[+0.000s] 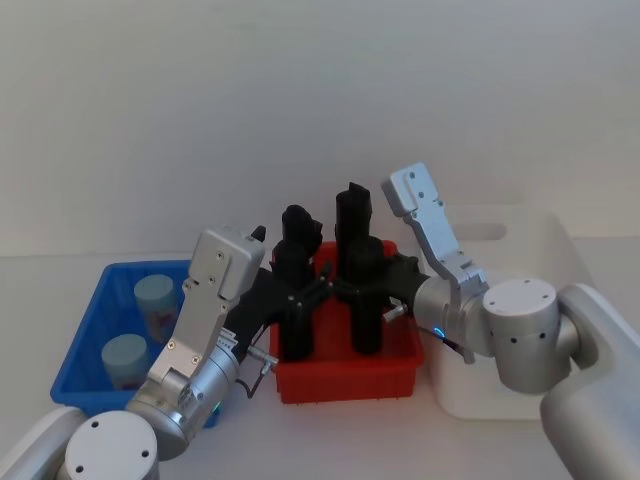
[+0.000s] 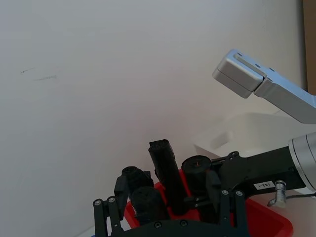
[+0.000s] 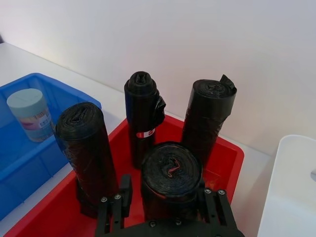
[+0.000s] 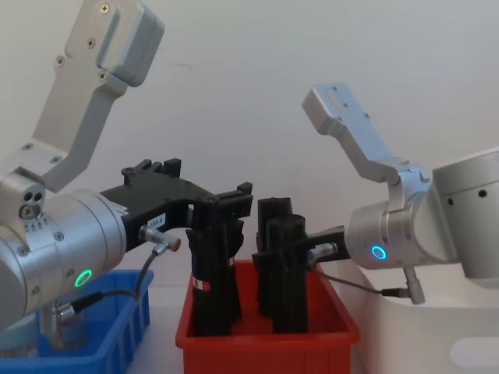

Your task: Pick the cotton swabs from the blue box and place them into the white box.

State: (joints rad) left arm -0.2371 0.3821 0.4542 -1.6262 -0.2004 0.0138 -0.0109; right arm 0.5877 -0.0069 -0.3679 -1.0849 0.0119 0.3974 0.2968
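Both swabs are in the blue box (image 1: 82,330) on the robot's left, upright and apart from each other: one jar (image 1: 155,295) toward the back, the other (image 1: 125,358) nearer the robot. Neither gripper touches them.

Both arms reach over the red bin (image 1: 345,380), which stands between the blue box and the white box (image 1: 470,390) on the table (image 1: 50,275). Four black rolls (image 1: 352,215) stand upright in the red bin.

The left gripper (image 2: 168,207) comes in from the blue box side, level with the top of the front left roll (image 1: 293,320). Its fingers (image 2: 106,212) are spread wide, with rolls between and beyond them.

The right gripper (image 3: 167,192) comes in from the white box side and sits around the top of the front right roll (image 3: 170,170). Whether it clamps that roll or merely straddles it, one cannot tell.
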